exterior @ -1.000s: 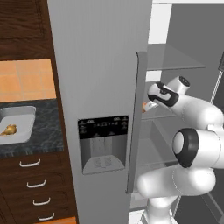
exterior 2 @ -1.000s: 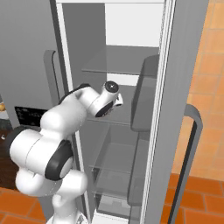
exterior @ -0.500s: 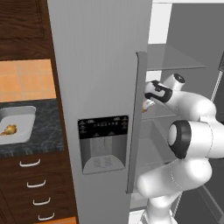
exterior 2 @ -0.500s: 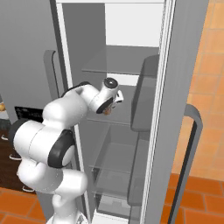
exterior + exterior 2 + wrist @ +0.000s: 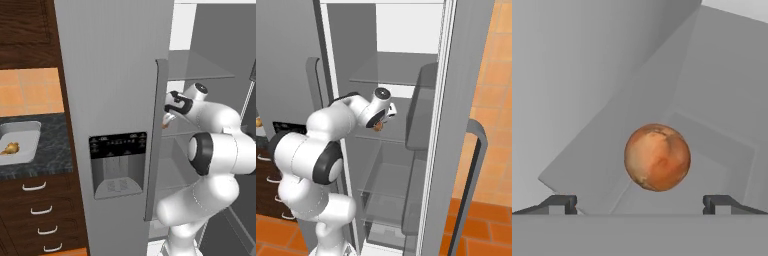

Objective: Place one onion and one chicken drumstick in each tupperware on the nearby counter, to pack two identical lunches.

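One onion (image 5: 657,157), a round orange-tan ball, lies on a grey fridge shelf just ahead of my gripper (image 5: 640,202), whose fingers stand wide open on either side of it without touching. From the bases, the gripper (image 5: 170,116) reaches into the open fridge, with the onion (image 5: 377,126) peeking out below the hand. On the dark counter (image 5: 52,159) at the left sits a pale grey tupperware (image 5: 31,126) holding one chicken drumstick (image 5: 10,148).
The closed grey fridge door with its dispenser (image 5: 117,162) and vertical handle (image 5: 155,140) stands between the arm and the counter. The other fridge door (image 5: 456,125) hangs open on the right. Glass shelves (image 5: 386,205) lie below. Drawers (image 5: 37,207) sit under the counter.
The hand has reached a little further into the fridge and to the left, nearing the onion, and the arm's elbow has risen. The gripper stays open.
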Tool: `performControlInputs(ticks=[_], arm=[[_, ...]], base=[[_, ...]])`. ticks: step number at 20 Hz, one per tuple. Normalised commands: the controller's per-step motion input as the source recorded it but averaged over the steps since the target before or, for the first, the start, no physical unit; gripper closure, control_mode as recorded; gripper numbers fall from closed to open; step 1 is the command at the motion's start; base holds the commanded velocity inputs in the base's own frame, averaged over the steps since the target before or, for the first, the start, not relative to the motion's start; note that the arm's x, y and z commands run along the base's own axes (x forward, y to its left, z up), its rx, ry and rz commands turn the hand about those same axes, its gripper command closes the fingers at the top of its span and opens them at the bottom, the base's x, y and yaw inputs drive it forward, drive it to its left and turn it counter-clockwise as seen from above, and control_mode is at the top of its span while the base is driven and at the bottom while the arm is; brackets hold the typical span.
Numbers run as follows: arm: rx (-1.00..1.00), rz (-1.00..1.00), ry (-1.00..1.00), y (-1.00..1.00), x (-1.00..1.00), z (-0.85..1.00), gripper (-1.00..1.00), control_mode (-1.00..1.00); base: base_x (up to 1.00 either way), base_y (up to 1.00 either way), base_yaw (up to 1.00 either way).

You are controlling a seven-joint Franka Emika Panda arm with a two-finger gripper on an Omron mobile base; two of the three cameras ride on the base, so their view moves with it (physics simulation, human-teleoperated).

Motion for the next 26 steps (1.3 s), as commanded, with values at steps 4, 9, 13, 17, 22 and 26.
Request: performControlInputs(ticks=[4,9,13,17,22,26], arm=[[0.00,0.00,0.02,0.00,0.17,-0.13,-1.00,-1.00],[0.00,0.00,0.00,0.00,0.11,-0.14,-1.00,-1.00],[0.00,0.00,0.00,0.00,0.14,-0.06,-1.00,-1.00],[0.00,0.00,0.00,0.00,0.25,-0.05,-1.00,-1.00],[0.00,0.00,0.00,0.00,0.16,-0.13,-1.00,-1.00],[0.00,0.00,0.00,0.04,0.00,-0.34,-1.00,-1.00]], base=[[0.00,0.00,0.00],[0.00,0.00,0.00],[0.00,0.00,0.00],[0.00,0.00,0.00],[0.00,0.00,0.00],[0.00,0.00,0.00]])
